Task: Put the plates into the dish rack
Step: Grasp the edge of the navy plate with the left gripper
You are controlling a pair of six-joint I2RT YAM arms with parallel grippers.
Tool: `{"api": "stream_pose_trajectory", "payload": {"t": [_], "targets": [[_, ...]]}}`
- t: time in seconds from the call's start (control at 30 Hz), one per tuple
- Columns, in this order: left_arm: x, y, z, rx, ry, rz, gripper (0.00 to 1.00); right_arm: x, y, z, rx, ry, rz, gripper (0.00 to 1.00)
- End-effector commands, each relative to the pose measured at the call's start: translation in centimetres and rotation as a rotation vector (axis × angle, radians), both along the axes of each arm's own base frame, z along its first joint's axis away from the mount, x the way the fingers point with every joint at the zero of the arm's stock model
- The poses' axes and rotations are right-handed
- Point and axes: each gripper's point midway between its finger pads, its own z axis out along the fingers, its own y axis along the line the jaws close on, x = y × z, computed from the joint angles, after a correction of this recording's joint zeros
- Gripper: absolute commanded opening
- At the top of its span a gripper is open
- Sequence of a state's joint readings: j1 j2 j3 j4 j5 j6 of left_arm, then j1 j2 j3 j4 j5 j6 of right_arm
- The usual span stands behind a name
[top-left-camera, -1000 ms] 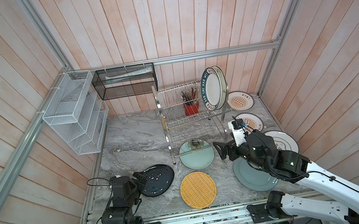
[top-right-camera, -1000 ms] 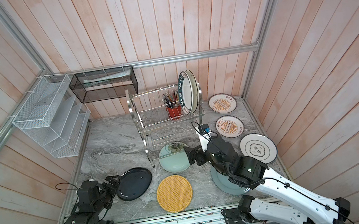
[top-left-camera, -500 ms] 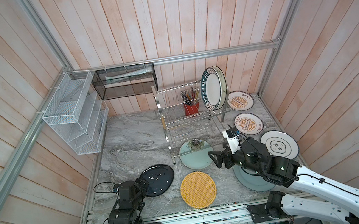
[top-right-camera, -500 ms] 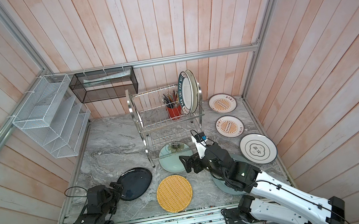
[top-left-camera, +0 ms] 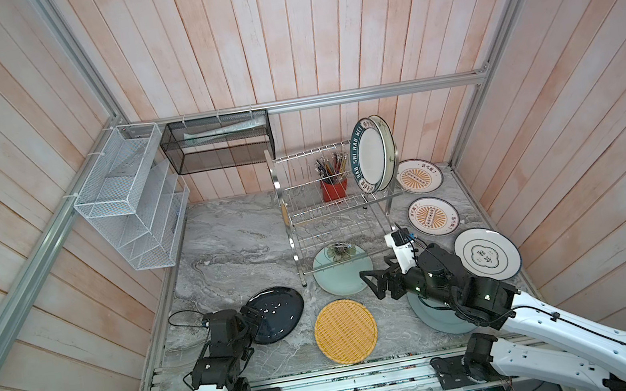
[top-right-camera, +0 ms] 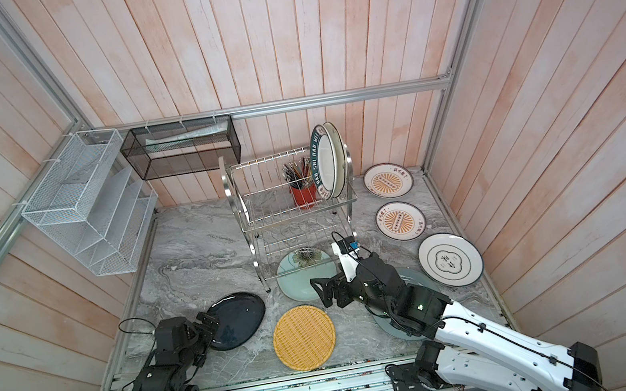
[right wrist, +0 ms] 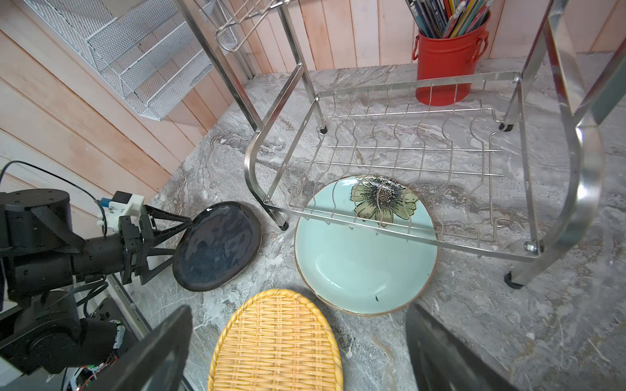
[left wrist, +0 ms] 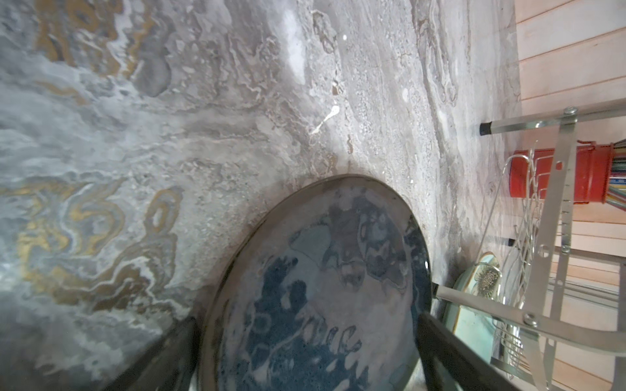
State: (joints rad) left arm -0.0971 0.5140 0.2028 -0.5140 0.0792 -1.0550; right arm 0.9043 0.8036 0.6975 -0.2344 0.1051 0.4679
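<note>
Grey marbled tabletop (top-left-camera: pixel 227 251), boxed in by pale plank walls. Low on the left, left gripper (top-left-camera: pixel 254 316) spread as wide as possible, clamping nothing. Near rim of the glossy black plate (top-left-camera: pixel 280 312) set between its fingers (left wrist: pixel 454 359), contact not clear.

On the right, right gripper (top-left-camera: pixel 371 286) likewise wide apart and empty, hanging above the gap between the mint flowered plate (top-left-camera: pixel 340 276) and the yellow woven plate (top-left-camera: pixel 345 332). Mint flowered plate flat on the tabletop, far edge tucked beneath the lower tier of the dish rack (top-left-camera: pixel 278 193). Yellow woven plate flat too, nearer the front edge. Grey-blue plate (top-left-camera: pixel 435 323) mostly hidden under the right arm.

Further right, flat along the wall and apart from one another: dark-emblem plate (top-left-camera: pixel 487 253), then two orange sunburst plates (top-left-camera: pixel 433 215) (top-left-camera: pixel 419 175).

Up in the dish rack, upper tier, right end: green-rimmed plate (top-left-camera: pixel 369 158) standing on edge, second plate (top-left-camera: pixel 388 139) leaning right behind it. Red cup (top-left-camera: pixel 333 190) of coloured sticks at the back of the rack.

On the left wall, white mesh shelf (top-left-camera: pixel 128 207); on the back wall, black mesh basket (top-left-camera: pixel 217 141).
</note>
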Motion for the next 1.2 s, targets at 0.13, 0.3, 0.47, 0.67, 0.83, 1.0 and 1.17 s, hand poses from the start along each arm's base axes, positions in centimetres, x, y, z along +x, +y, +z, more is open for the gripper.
{"api": "stream_pose_trajectory", "payload": {"t": [0.13, 0.3, 0.47, 0.67, 0.83, 1.0, 1.17], "targets": [[-1.1, -1.6, -1.9, -0.035, 0.056, -0.105, 1.00, -0.5, -0.1, 0.1, 0.028, 0.002, 0.011, 0.98], [-1.3, -2.6, -1.6, -0.081, 0.047, -0.148, 1.00, -0.7, -0.4, 0.3, 0.036, 0.001, 0.009, 0.98], [-1.7, -3.8, -1.3, -0.135, 0.028, -0.191, 1.00, -0.9, -0.6, 0.3, 0.050, 0.003, 0.004, 0.98], [-1.9, -4.2, -2.5, -0.179, 0.036, -0.172, 0.90, -1.2, -0.7, 0.1, 0.060, 0.013, 0.010, 0.98], [-2.2, -4.2, -3.7, -0.212, 0.067, -0.136, 0.81, -1.3, -1.0, 0.2, 0.064, 0.013, 0.006, 0.98], [-2.2, -3.7, -4.1, -0.210, 0.088, -0.086, 0.68, -1.4, -1.1, 0.1, 0.073, 0.015, 0.003, 0.98], [-2.3, -3.3, -4.4, -0.199, 0.101, -0.057, 0.59, -1.5, -1.1, -0.1, 0.077, 0.020, 0.003, 0.98]]}}
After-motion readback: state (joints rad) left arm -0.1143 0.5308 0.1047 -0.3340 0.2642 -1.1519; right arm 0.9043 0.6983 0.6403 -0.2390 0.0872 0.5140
